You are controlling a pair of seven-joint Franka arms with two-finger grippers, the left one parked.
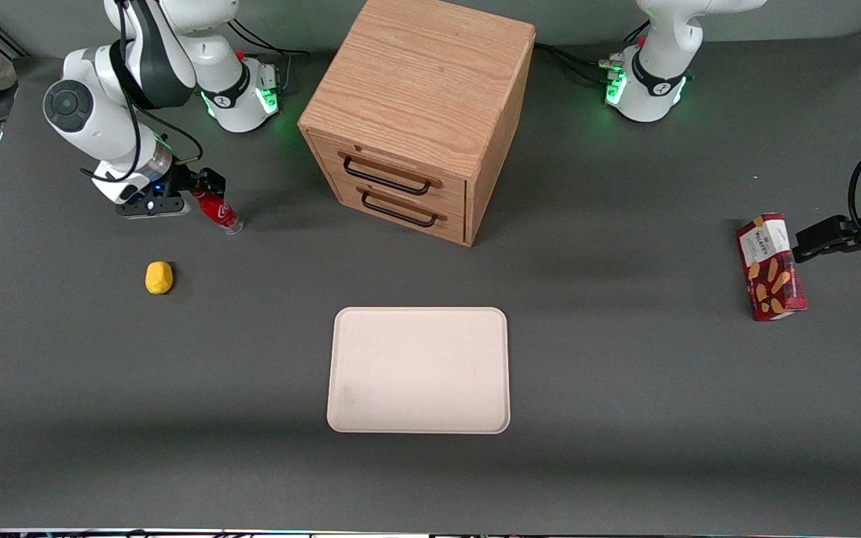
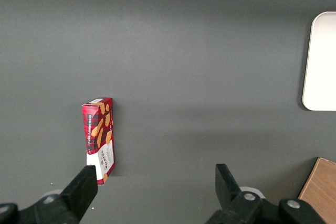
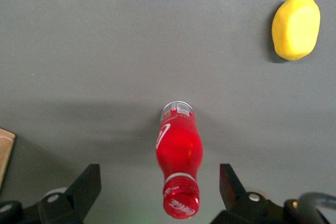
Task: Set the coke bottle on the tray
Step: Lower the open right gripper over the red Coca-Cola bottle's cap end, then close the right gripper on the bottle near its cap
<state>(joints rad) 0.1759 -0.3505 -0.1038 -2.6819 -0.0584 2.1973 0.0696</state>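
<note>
The coke bottle (image 1: 219, 212), slim and red with a red cap and white script logo, stands on the dark table toward the working arm's end, beside the wooden cabinet. My right gripper (image 1: 196, 196) is over its cap. In the right wrist view the gripper (image 3: 159, 178) is open, with one finger on each side of the bottle (image 3: 179, 148) and a clear gap between each finger and the bottle. The pale beige-pink tray (image 1: 419, 370) lies flat and bare, nearer to the front camera than the cabinet. Its edge also shows in the left wrist view (image 2: 321, 61).
A wooden two-drawer cabinet (image 1: 419, 112) stands mid-table, farther from the front camera than the tray. A yellow lemon-like object (image 1: 159, 277) lies near the bottle, nearer to the camera; it also shows in the right wrist view (image 3: 296, 27). A red snack box (image 1: 770, 267) lies toward the parked arm's end.
</note>
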